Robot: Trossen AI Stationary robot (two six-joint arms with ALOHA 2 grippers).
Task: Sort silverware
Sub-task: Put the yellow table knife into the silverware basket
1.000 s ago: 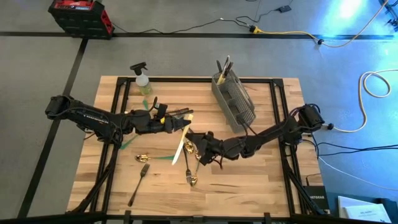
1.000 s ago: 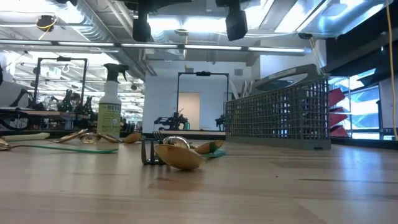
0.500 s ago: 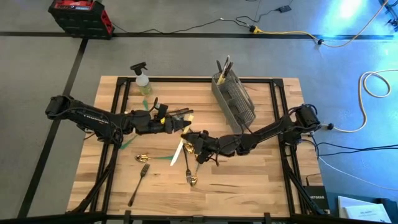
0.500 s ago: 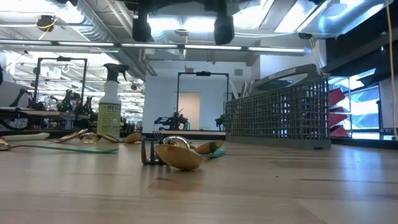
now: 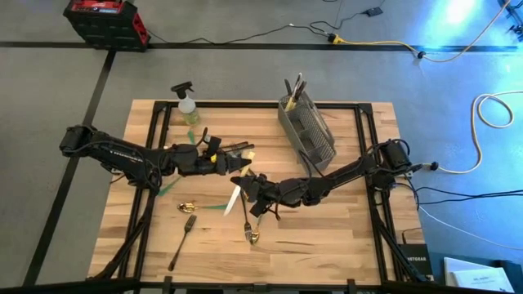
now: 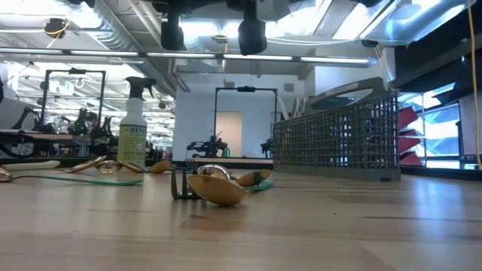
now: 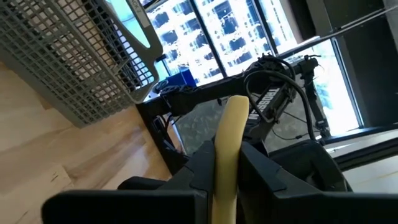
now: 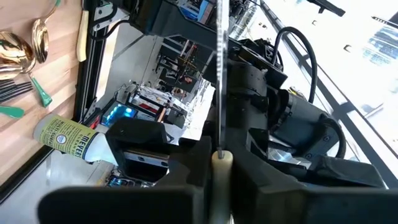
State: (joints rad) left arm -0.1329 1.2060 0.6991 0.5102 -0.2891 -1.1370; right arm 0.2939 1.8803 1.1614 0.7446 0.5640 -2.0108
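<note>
A knife with a cream handle (image 5: 246, 153) and a pale blade (image 5: 234, 201) hangs level over the table's middle, between my two grippers. My left gripper (image 5: 237, 164) is shut on its handle, and my right gripper (image 5: 244, 181) is shut on it closer to the blade. More silverware lies on the wood: a gold spoon (image 5: 186, 207), a dark fork (image 5: 183, 242), a gold piece (image 5: 252, 235) and green-handled pieces (image 5: 214, 209). The grey mesh caddy (image 5: 307, 131) at the far right holds a few upright pieces (image 5: 292, 85). My left gripper pinches the knife's cream handle (image 7: 229, 127) between its two fingers, which come level from the table's left and lie across it. The handle's free end (image 7: 236, 102) sticks out toward the far edge. The knife is clear of the table. My right gripper pinches the knife where a bit of cream handle (image 8: 219, 164) sits between its fingers. The fingers come level from the table's right and lie across the knife. The thin blade (image 8: 218, 93) runs on toward the near edge, clear of the wood.
A spray bottle (image 5: 186, 104) stands at the far left corner. In the low view a gold spoon bowl (image 6: 215, 189) lies nearest, with the caddy (image 6: 339, 143) behind it at the right. Bare wood shows along the near right part of the table (image 5: 327, 237).
My right gripper has moved toward the table's left, up to the knife and my left gripper. The knife has kept its place.
</note>
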